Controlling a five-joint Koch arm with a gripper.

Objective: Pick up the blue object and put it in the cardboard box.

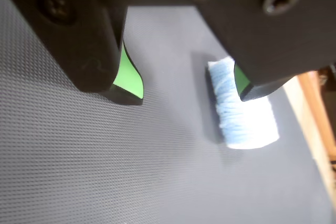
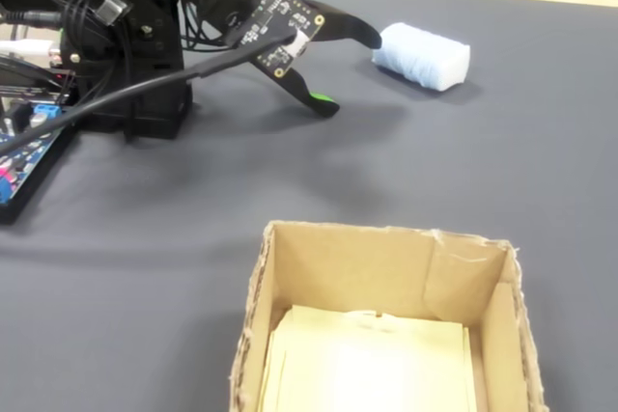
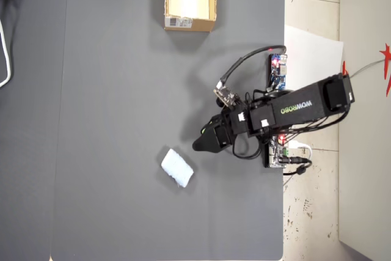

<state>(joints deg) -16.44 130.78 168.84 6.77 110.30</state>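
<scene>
The blue object is lying on the dark grey desk, well apart from the cardboard box, which is standing open-topped at the desk's far edge in the overhead view. Nothing is lying between the blue object and the box. A circuit board with cables is sitting beside the arm's base. The arm is reaching low toward the blue object, and its hand is hanging released, jaws spread, one green-padded tip just short of the object.
</scene>
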